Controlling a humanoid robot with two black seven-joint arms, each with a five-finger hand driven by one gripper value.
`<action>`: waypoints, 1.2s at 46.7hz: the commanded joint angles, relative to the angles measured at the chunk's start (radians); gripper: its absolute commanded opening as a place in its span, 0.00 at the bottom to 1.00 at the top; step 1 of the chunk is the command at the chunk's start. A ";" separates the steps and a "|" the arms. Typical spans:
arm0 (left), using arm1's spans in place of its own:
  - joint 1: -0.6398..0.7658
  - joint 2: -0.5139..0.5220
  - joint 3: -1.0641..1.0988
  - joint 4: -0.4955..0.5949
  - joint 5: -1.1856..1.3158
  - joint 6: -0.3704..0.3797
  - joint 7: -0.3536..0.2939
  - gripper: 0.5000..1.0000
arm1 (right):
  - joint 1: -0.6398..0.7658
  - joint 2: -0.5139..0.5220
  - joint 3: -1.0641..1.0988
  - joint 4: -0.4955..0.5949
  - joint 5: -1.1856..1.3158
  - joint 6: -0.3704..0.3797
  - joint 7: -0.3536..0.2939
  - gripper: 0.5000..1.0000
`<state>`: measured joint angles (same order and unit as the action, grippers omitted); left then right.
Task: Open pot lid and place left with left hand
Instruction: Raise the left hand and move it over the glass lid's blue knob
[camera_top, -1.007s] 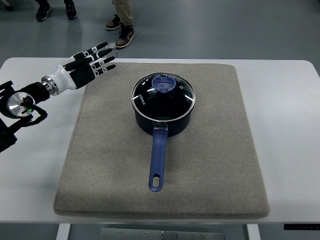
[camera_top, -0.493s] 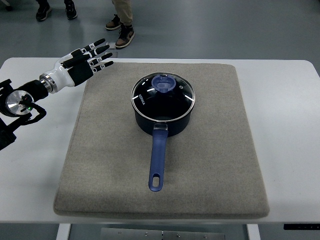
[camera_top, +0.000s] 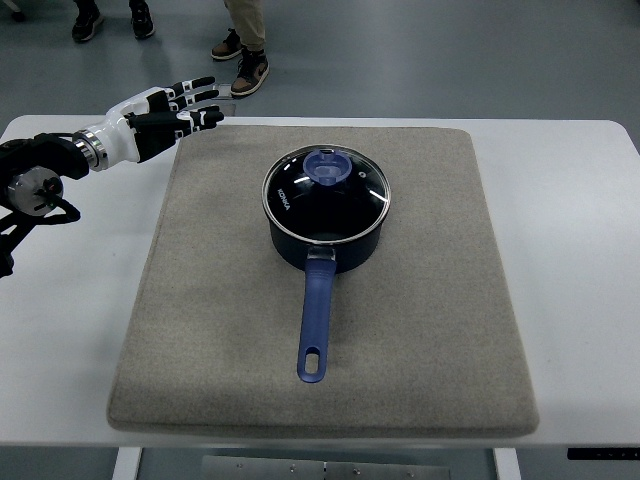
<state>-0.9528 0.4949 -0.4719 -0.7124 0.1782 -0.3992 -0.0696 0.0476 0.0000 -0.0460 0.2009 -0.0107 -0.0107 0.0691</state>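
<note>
glass, rigid and breakable, the round steel-rimmed pot lid (camera_top: 326, 193) i'd lift by its blue centre knob (camera_top: 329, 167); my black-and-white left hand (camera_top: 160, 108) hovers upper left, fingers spread, empty.

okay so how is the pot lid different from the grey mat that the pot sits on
The pot lid is round, while the grey mat is a rounded-corner rectangle. The lid is see-through glass with a shiny metal rim; the mat is opaque and looks soft and matte. The lid is far smaller, covering only the pot, whereas the mat spreads over most of the white table. The lid carries a blue knob; the mat is plain. Neither is touched by the left robot hand.
</note>
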 joint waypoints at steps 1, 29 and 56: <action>-0.027 0.020 0.007 -0.018 0.053 -0.003 -0.001 0.99 | 0.000 0.000 0.000 0.000 0.000 0.000 0.000 0.83; -0.201 0.105 0.064 -0.254 0.788 -0.001 -0.001 0.99 | 0.000 0.000 0.000 0.000 0.000 0.000 0.000 0.83; -0.459 0.050 0.268 -0.412 0.997 -0.003 -0.013 0.99 | 0.000 0.000 0.000 0.000 0.000 0.000 0.000 0.83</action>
<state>-1.4079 0.5696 -0.2073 -1.1178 1.1199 -0.4016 -0.0837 0.0477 0.0000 -0.0460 0.2009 -0.0108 -0.0108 0.0692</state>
